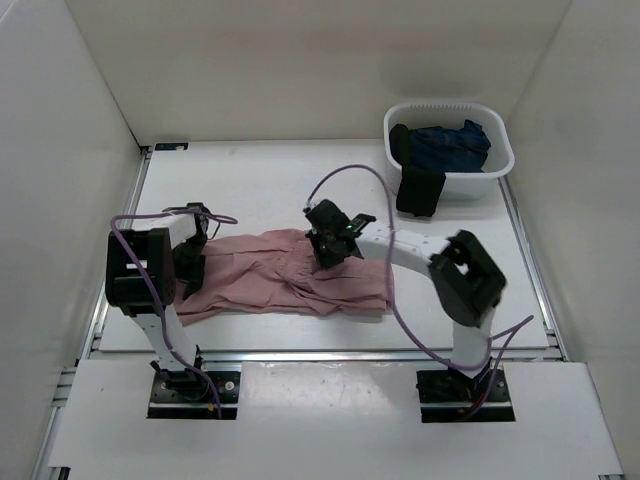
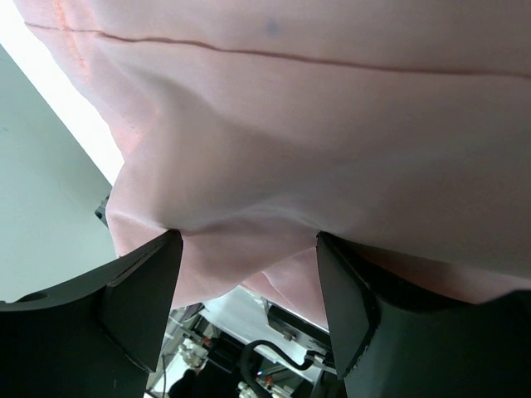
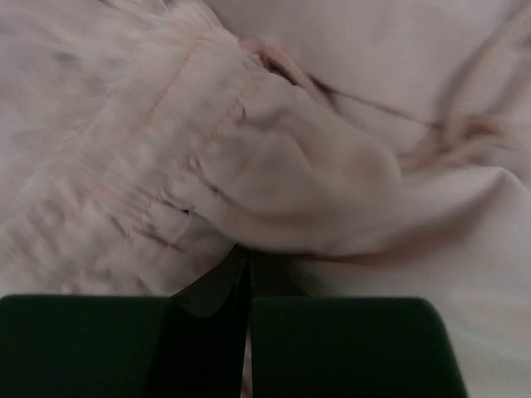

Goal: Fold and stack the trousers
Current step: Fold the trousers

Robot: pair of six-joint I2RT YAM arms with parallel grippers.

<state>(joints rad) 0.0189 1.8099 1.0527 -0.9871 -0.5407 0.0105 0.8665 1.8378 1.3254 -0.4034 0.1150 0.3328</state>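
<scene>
The dusty-pink trousers (image 1: 285, 275) lie spread across the middle of the white table, with the gathered waistband near the centre. My left gripper (image 1: 196, 262) is at their left end. In the left wrist view its fingers (image 2: 141, 290) stand wide apart, and the pink fabric (image 2: 290, 124) drapes over and between the tips, with the gripper (image 2: 249, 249) open. My right gripper (image 1: 328, 250) is down on the waistband. In the right wrist view the gripper (image 3: 249, 257) has its jaws together on a bunched fold of the trousers (image 3: 290, 166) beside the gathered band.
A white basket (image 1: 500, 165) stands at the back right. It holds a dark blue garment (image 1: 450, 145), and a black garment (image 1: 420, 190) hangs over its front rim. White walls enclose the table on three sides.
</scene>
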